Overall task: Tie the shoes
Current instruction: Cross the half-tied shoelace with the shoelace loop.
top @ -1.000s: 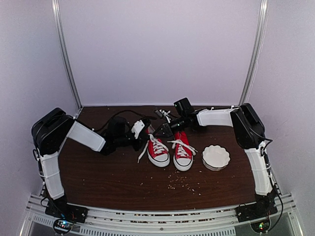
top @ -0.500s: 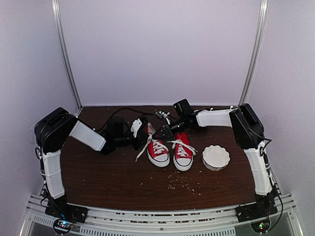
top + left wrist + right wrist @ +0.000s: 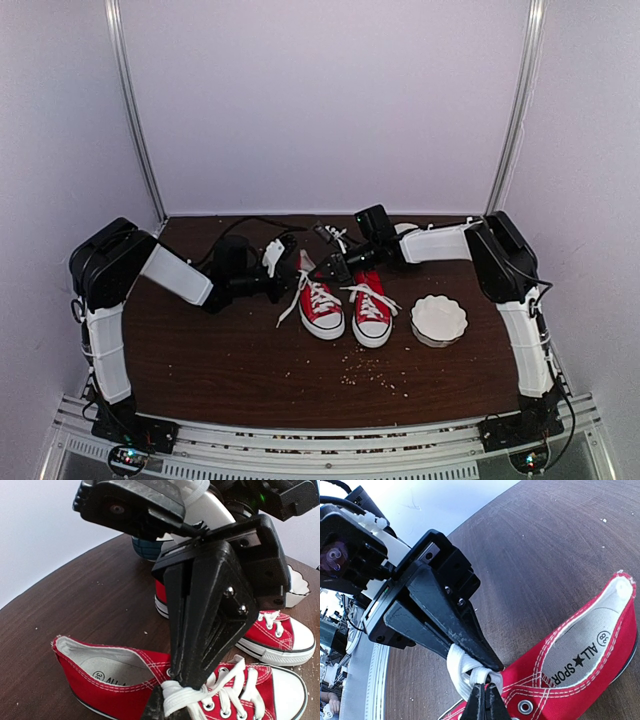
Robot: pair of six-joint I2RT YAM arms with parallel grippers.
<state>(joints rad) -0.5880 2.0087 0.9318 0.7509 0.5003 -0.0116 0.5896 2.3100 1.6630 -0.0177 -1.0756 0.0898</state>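
The shoes are two red sneakers standing side by side mid-table, the left shoe (image 3: 322,308) and the right shoe (image 3: 371,316), toes toward the near edge. Both grippers meet over the left shoe's top eyelets. My left gripper (image 3: 299,268) is shut on a bunch of that shoe's white lace (image 3: 186,700). My right gripper (image 3: 334,268) is shut on a loop of the same lace (image 3: 461,674), its tips (image 3: 485,690) pinched right against the left gripper's tip (image 3: 490,664). A loose lace end (image 3: 289,311) hangs beside the left shoe.
A white fluted bowl (image 3: 438,319) sits right of the right shoe. Small crumbs (image 3: 375,374) are scattered on the brown table (image 3: 200,350) in front of the shoes. Both forearms reach in low from either side.
The right gripper's jaws have closed on the lace loop. The left gripper has shifted slightly left and back, still shut on the lace.
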